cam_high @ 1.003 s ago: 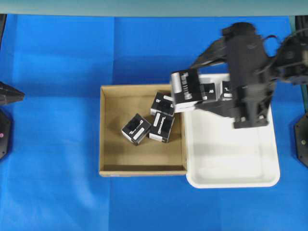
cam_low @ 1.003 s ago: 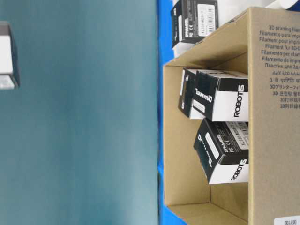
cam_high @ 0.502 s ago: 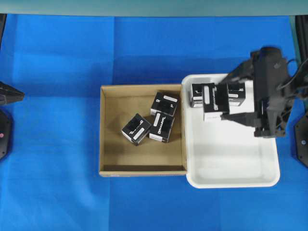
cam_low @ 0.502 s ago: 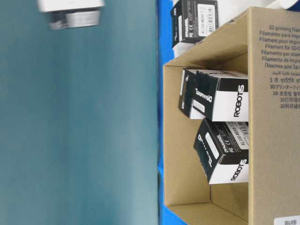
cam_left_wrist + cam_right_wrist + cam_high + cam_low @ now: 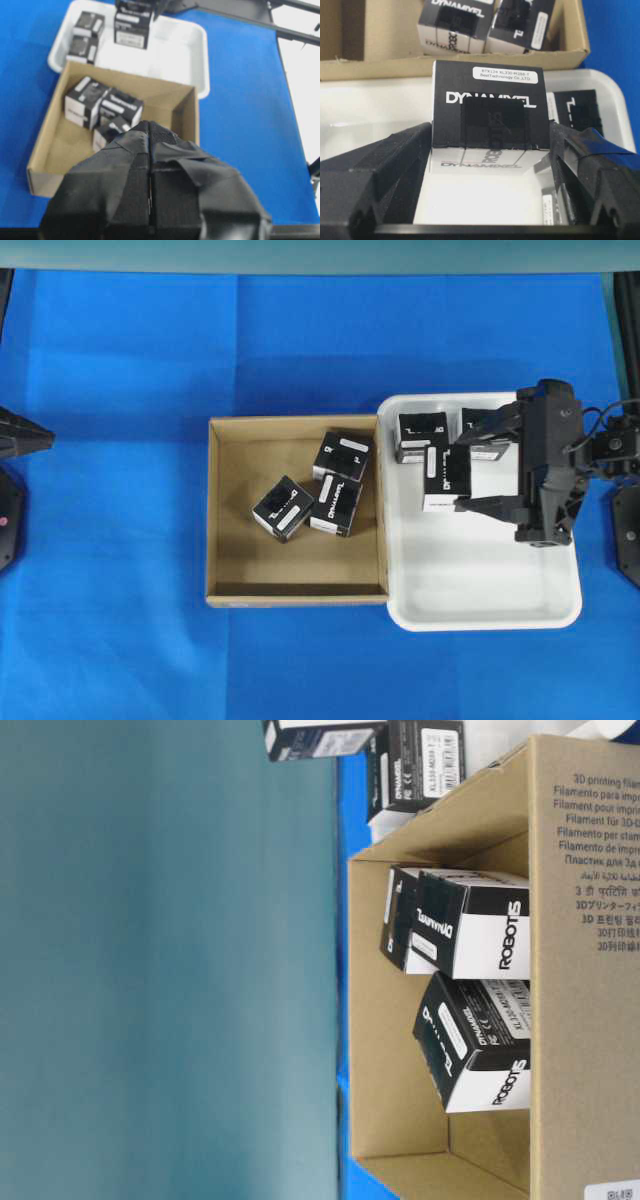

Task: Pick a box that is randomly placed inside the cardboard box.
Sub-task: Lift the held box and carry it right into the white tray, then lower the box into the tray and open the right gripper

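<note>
You are now at the placing step: your right gripper holds one small black carton with white lettering between its two black fingers, and in the right wrist view both fingers press on the carton's sides, so the grasp looks firm. The carton hangs over the white rounded plastic tray, just beside two similar black cartons that already lie near the tray's far edge. I cannot tell whether its bottom touches the tray floor. Three more black cartons lie close together in the shallow brown cardboard box, to the left of the tray. Your left gripper is closed on nothing and waits well apart from the work. The next move, as I judge it, calls for lowering the carton onto a free part of the tray, then letting it go without pushing its neighbours.
</note>
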